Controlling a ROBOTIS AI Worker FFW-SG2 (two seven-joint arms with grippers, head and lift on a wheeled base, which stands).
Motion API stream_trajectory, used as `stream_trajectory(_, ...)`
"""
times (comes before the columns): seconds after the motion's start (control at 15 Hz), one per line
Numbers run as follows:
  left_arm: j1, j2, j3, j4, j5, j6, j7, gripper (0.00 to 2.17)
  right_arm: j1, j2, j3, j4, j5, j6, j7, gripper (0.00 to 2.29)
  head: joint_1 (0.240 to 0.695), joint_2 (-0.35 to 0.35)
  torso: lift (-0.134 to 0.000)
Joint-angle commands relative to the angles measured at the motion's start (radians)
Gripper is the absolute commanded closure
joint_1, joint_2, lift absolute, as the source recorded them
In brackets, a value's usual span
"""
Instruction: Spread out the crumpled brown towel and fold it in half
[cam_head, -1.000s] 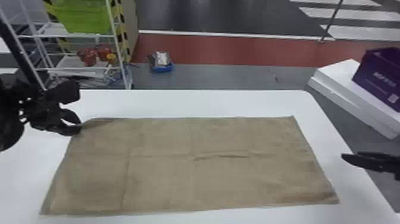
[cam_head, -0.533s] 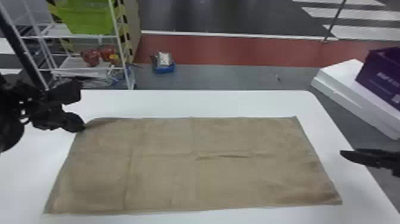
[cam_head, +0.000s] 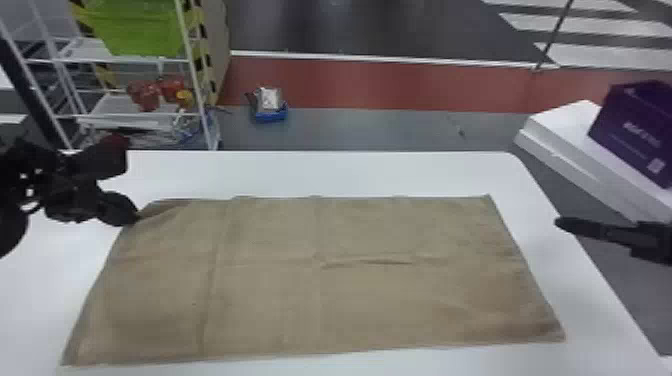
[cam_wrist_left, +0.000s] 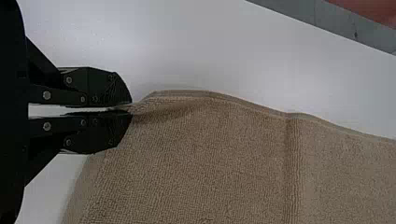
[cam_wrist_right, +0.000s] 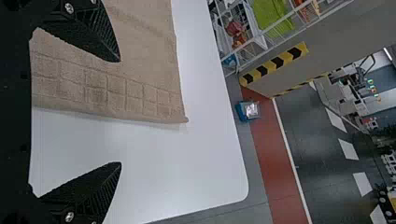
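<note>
Since the earlier frames, the right pincer (cam_head: 557, 223) has moved towards 12 o'clock in the head view and slightly inward; it hangs near the tabletop's (cam_head: 320, 172) 3 o'clock side. The left pincer (cam_head: 135, 215), its fingers parted a second ago, has closed on the brown towel's (cam_head: 350, 300) corner at 10 o'clock. The towel lies spread on the tabletop in a single wide rectangle, its other corners almost unchanged in place.

The left wrist view shows the left pincer (cam_wrist_left: 130, 108) pinching the corner, with small puckers running out from the grip, and the looped weave and raised hem close up. The right wrist view shows the right pincer (cam_wrist_right: 120, 112) wide open and holding nothing, which the head view's angle leaves unclear. It also shows a band of woven squares (cam_wrist_right: 107, 93) along one end of the towel, and machinery (cam_wrist_right: 345, 93) farther off.

The tip of the gripped corner is hidden between the left fingers. The right arm is cut off by the head view's edge at 3 o'clock, as is a purple box (cam_head: 627, 135) at 2 o'clock. The red items (cam_head: 145, 95) on the rack (cam_head: 196, 75) at 10 o'clock are hard to make out.
</note>
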Motion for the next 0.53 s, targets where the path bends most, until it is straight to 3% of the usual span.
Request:
stream_trajectory(0.0, 0.013, 0.002, 0.01, -0.012, 0.005, -0.025, -0.01, 1.08, -0.052, 0.001, 0.044, 0.071, 0.002, -0.009, -0.028, 0.1, 0.695, -0.081, -0.134)
stream_trajectory(0.47, 0.071, -0.001, 0.036, -0.083, 0.006, -0.028, -0.047, 1.08, -0.25, 0.018, 0.142, 0.333, 0.015, -0.086, -0.173, 0.11, 0.695, -0.058, -0.134)
